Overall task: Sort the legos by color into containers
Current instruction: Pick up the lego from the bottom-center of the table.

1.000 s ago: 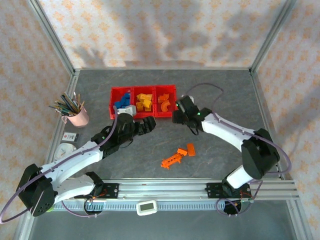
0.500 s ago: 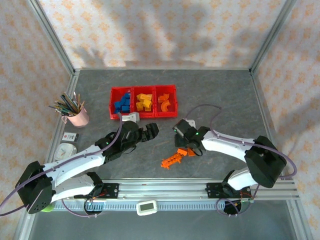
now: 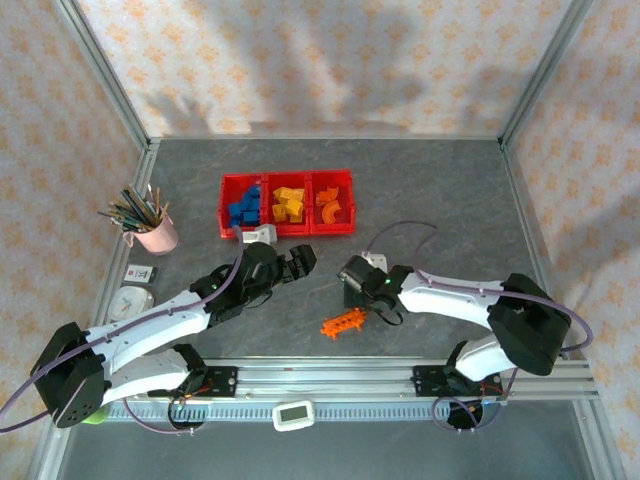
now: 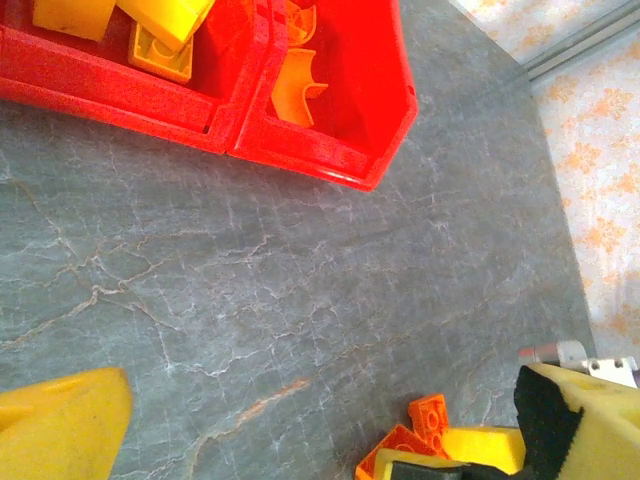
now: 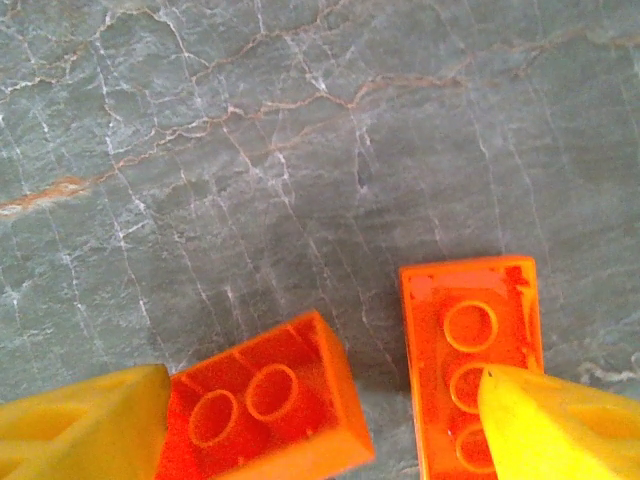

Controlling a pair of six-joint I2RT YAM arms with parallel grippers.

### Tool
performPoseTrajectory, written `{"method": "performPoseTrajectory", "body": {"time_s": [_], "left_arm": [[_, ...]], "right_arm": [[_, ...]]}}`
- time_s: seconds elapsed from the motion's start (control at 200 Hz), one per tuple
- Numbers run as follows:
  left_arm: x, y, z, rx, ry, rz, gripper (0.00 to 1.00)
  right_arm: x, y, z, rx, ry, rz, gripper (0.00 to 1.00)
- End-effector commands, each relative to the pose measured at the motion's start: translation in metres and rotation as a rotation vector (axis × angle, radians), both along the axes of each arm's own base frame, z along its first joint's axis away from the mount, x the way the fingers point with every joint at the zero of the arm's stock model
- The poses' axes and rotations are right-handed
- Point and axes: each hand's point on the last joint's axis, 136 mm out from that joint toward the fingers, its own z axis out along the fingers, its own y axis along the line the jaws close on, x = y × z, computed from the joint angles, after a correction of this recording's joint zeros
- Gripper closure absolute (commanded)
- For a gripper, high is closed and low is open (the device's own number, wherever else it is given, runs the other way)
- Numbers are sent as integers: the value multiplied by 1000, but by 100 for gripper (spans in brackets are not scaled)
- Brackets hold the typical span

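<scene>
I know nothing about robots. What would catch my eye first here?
The red tray at the back of the grey table, its three bins holding sorted bricks in blue, yellow and orange. Nearer, the right gripper hangs open over two orange bricks, with a long toothed orange piece close by. A pink cup of pencils stands at the left.

Robot lab test cell, aluminium frame posts [image 3: 101, 70] at 11 and 1 o'clock, floral backdrop panels [image 3: 320, 60] at 12, grey stone-look tabletop [image 3: 440, 190], arm mounting rail [image 3: 330, 377] at 6 o'clock.
</scene>
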Motion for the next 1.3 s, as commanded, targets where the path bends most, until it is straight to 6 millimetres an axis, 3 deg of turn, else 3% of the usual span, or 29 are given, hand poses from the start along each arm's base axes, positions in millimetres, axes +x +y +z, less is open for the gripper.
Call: {"method": "performPoseTrajectory", "body": {"time_s": [0.0, 0.285, 0.465, 0.916, 1.291], "left_arm": [[2, 4, 5, 2, -23, 25, 1], [-1, 9, 8, 20, -34, 23, 1], [-3, 12, 12, 19, -44, 27, 1], [-7, 21, 10, 39, -43, 40, 1], [-10, 31, 13, 52, -54, 68, 1]], "right_arm": [[4, 1, 14, 22, -36, -91, 21], [10, 23, 27, 25, -64, -42, 21], [8, 20, 20, 17, -36, -107, 26], [-1, 20, 0, 27, 17, -152, 26], [11, 43, -9, 31, 16, -100, 26]]}}
